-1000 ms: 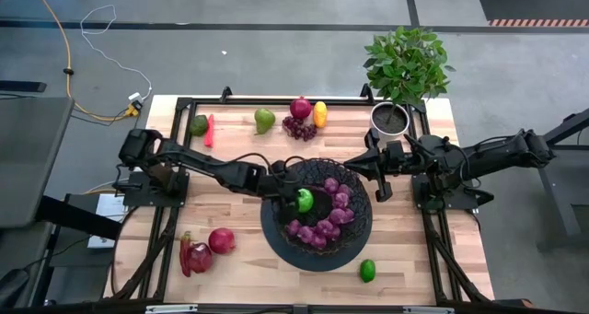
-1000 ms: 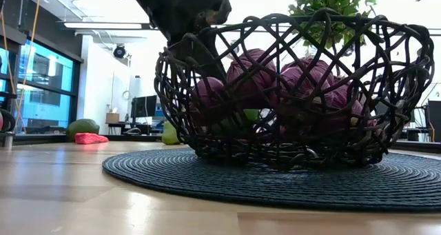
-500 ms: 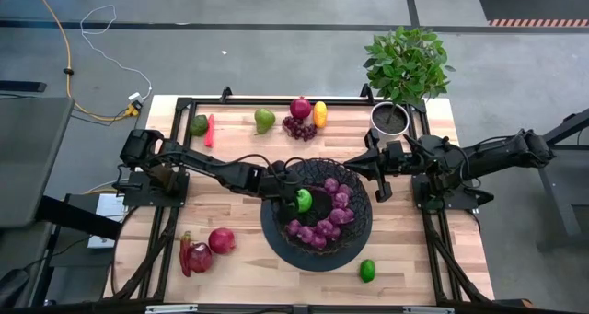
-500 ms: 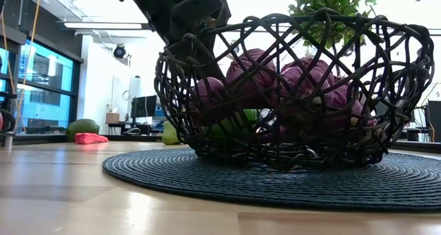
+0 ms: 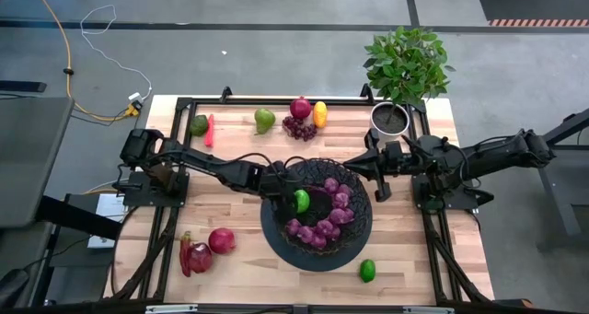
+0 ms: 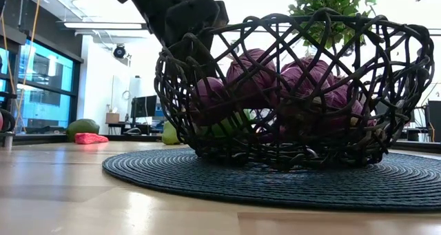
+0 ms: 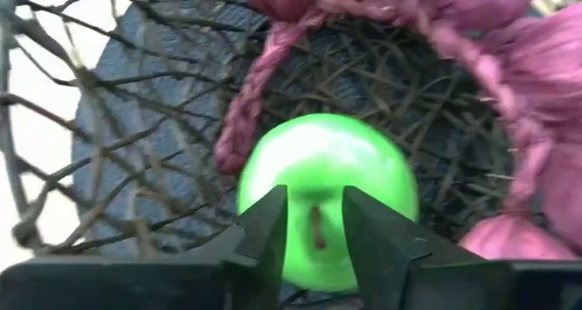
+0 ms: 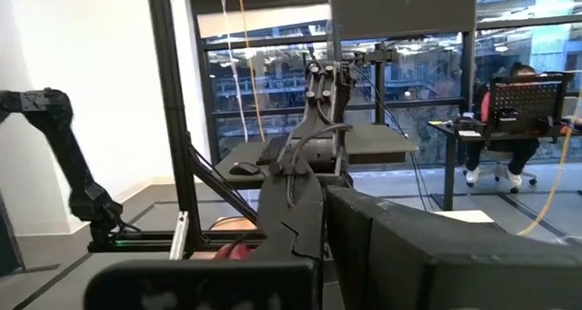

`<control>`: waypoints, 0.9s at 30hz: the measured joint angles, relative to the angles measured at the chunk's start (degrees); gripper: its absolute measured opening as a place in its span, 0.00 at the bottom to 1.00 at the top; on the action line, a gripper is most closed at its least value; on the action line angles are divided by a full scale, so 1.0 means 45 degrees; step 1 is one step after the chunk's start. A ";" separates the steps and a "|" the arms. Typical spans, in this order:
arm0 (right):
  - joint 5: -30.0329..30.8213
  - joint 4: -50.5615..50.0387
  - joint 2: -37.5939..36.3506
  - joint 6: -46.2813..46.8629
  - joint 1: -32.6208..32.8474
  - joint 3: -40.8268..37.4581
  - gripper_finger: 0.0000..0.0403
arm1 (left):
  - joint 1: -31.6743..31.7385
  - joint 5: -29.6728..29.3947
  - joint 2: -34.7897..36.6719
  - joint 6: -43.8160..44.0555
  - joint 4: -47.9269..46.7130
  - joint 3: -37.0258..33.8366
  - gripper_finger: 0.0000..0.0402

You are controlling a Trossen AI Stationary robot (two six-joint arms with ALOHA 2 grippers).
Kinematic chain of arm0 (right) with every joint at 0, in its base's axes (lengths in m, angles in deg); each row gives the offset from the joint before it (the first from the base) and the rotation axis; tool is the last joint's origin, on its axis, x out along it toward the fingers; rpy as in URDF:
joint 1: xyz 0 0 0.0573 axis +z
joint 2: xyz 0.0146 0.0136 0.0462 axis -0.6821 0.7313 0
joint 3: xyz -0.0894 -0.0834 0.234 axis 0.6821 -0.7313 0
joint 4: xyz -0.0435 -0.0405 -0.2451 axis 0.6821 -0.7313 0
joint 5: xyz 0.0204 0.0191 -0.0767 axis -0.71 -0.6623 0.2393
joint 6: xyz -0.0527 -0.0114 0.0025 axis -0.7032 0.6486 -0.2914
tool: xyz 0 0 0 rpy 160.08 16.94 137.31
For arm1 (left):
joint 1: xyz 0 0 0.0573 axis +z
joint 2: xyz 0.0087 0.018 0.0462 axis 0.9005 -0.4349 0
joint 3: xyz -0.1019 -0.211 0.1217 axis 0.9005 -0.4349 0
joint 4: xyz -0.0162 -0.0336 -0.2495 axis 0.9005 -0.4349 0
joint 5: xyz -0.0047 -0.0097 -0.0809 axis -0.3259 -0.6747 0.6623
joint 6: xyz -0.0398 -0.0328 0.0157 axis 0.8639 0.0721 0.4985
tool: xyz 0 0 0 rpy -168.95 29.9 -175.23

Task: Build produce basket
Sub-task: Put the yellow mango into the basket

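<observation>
High view, basket (image 5: 362,224) holding onions (image 5: 322,229), apple (image 5: 301,201)

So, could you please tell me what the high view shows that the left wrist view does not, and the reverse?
Only the high view shows the produce outside the basket: a lime near the mat, a pear at the far edge, and the right end effector parked beside the potted plant. Only the left wrist view shows the left end effector with its fingers parted around the green apple. Both show the apple, the purple onions and the basket.

Left pincer (image 5: 289,191) parted; right pincer (image 5: 351,166) shut, parked.
</observation>
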 joint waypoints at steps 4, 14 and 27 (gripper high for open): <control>0.0039 -0.0138 0.0000 0.0000 0.0000 0.0000 0.00 | 0.0180 0.0370 0.0029 0.0188 0.0033 0.0000 0.36; 0.0039 -0.0204 0.0005 0.0000 0.0000 0.0000 0.00 | 0.0701 0.1074 0.2036 0.0320 -0.0360 0.0000 0.60; 0.0045 -0.0556 0.0005 0.0000 0.0000 -0.0005 0.00 | 0.0796 0.1952 0.4923 -0.1041 -0.4069 0.0019 0.89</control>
